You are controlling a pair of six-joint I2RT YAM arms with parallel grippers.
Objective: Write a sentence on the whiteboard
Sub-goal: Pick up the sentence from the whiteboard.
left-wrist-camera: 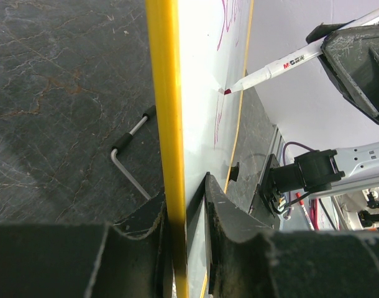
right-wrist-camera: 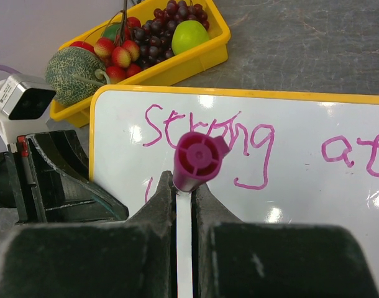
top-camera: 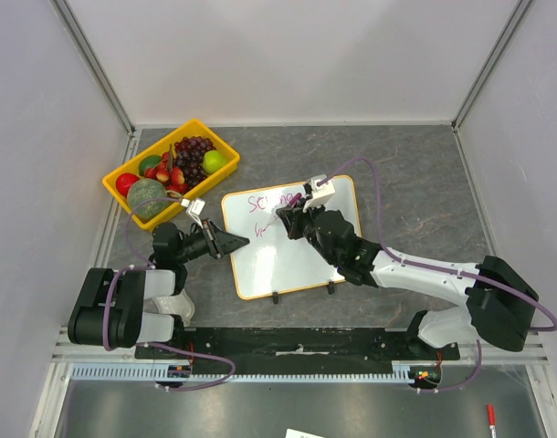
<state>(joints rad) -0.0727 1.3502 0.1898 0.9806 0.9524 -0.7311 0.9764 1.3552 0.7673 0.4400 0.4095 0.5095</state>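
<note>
The whiteboard (top-camera: 297, 255) with its orange-yellow frame lies mid-table. My left gripper (top-camera: 240, 241) is shut on its left edge; in the left wrist view the yellow frame (left-wrist-camera: 168, 124) runs between the jaws (left-wrist-camera: 186, 205). My right gripper (top-camera: 292, 217) is shut on a white marker with a magenta cap (right-wrist-camera: 196, 160), its tip (left-wrist-camera: 227, 91) touching the board. The sentence (right-wrist-camera: 208, 133) reads "Strong at" in magenta on the top line; a first stroke of a second line (right-wrist-camera: 147, 189) shows beside the right gripper (right-wrist-camera: 184, 186).
A yellow fruit tray (top-camera: 171, 169) with melon, grapes, apple and strawberries stands at the back left, close to the board's corner. The board's two black clip feet (top-camera: 302, 294) face the near edge. A red marker (top-camera: 490, 416) lies below the table edge.
</note>
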